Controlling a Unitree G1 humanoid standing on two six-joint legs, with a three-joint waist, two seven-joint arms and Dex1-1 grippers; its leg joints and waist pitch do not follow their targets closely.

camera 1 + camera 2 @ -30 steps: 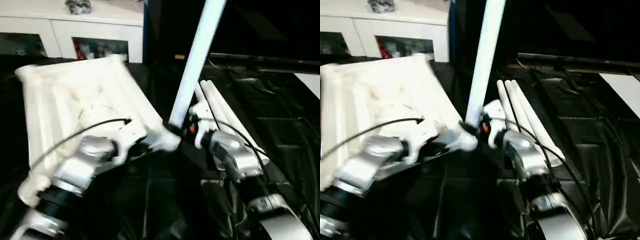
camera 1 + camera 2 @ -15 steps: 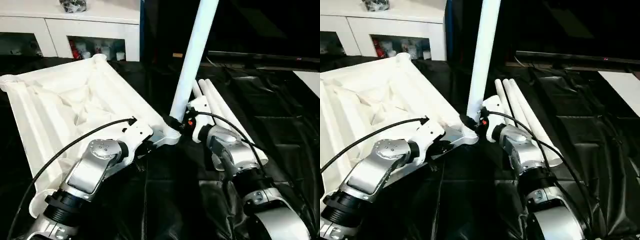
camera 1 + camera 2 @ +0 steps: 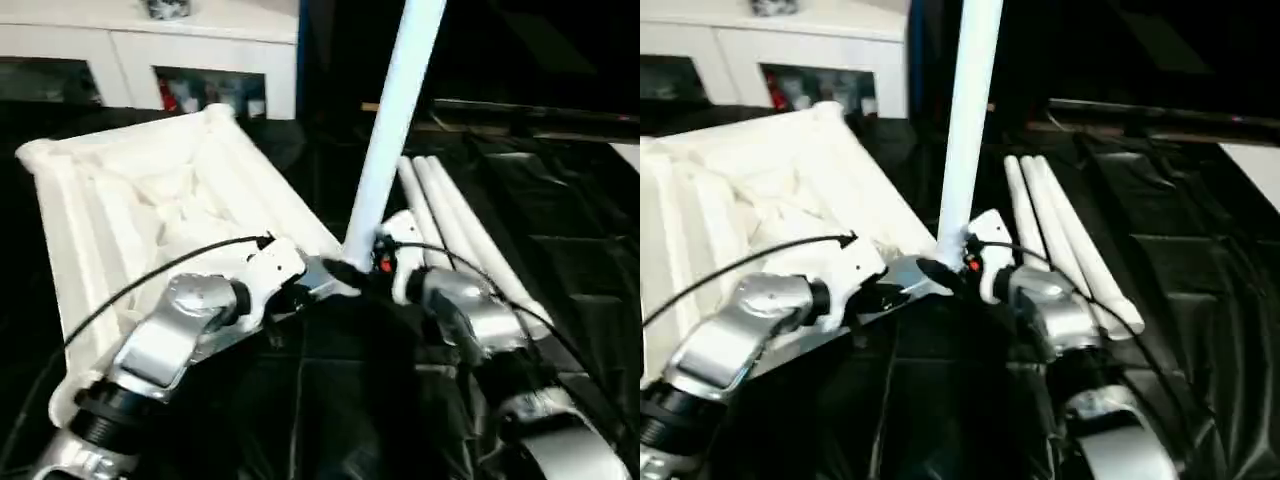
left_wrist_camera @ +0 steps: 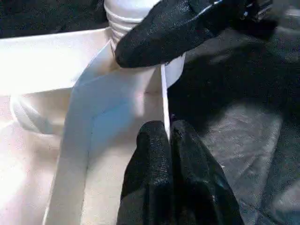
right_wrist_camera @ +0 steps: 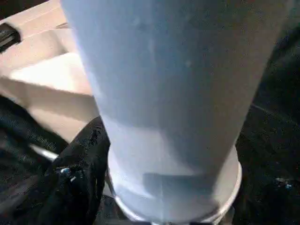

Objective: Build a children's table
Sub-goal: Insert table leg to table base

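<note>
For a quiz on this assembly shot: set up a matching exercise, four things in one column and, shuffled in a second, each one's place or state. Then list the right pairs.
Things:
1. tabletop
2. upright leg
3. spare legs
4. left gripper

Places or states:
A. lying side by side on the black cloth, right of the upright one
B. shut on a thin white edge by the corner socket
C. standing in a corner socket
D. lying ribbed side up on the black cloth

Pairs: 1-D, 2-C, 3-A, 4-B
</note>
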